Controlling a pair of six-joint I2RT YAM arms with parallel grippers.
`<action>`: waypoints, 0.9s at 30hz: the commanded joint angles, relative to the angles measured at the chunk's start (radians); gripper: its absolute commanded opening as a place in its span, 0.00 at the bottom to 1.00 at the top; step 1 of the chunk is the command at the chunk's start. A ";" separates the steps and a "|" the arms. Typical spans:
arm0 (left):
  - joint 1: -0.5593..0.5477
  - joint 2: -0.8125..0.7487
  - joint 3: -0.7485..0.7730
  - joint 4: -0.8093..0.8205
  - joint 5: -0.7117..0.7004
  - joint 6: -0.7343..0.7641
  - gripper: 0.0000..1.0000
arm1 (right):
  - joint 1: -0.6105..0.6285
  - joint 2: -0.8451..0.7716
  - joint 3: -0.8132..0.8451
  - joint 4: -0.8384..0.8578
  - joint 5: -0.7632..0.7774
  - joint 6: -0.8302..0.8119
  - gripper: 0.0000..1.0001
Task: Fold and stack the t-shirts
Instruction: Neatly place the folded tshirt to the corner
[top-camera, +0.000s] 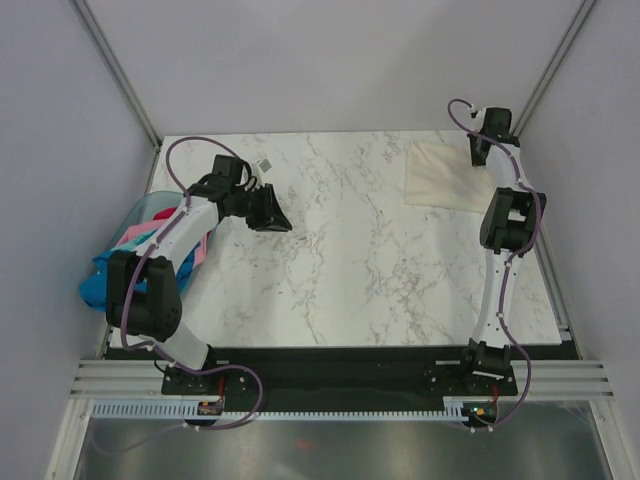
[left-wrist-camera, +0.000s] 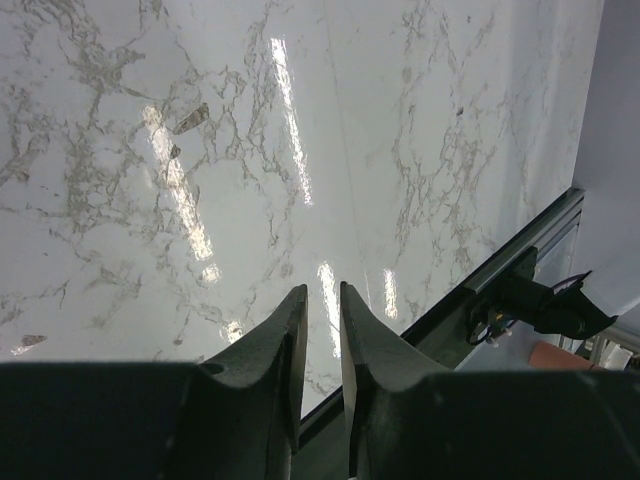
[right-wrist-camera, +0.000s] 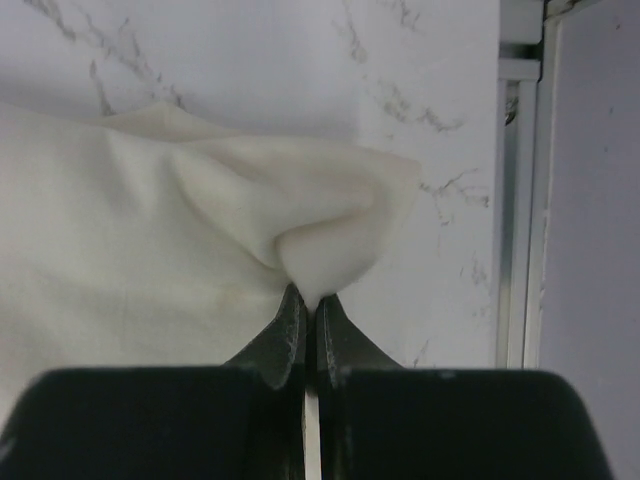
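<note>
Marble-patterned worktop seen from above, with two robot arms reaching out over it. The right hand is at the far right corner, its two fingers pressed together on a pinch of the cream-white t-shirt. The cloth rises in a soft peak straight out of the fingertips and spreads away ahead of this hand and to its left. In the overhead view the same cream-white t-shirt lies as a flat folded shape on the worktop, with the right hand at its far right corner, close to the metal frame rail on that side. The left hand is well apart from it, over bare worktop on the left side. Its fingers stand a narrow slit apart and have hold of nothing; only glossy marble shows between and ahead of them. In the overhead view the left hand points toward the middle of the worktop. Behind it and to its left, off the worktop's edge, a pale blue basket holds a heap of t-shirts, with a pink t-shirt and a bright blue t-shirt showing, partly hidden by the left arm
</note>
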 joint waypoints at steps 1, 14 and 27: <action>-0.004 -0.016 0.006 0.024 0.018 0.003 0.26 | -0.017 0.062 0.123 0.092 0.066 -0.042 0.00; -0.055 0.010 0.023 0.018 0.016 0.009 0.28 | -0.051 0.146 0.228 0.279 0.032 -0.068 0.00; -0.063 -0.013 0.023 0.018 0.012 0.011 0.31 | -0.051 0.042 0.160 0.339 0.009 -0.029 0.69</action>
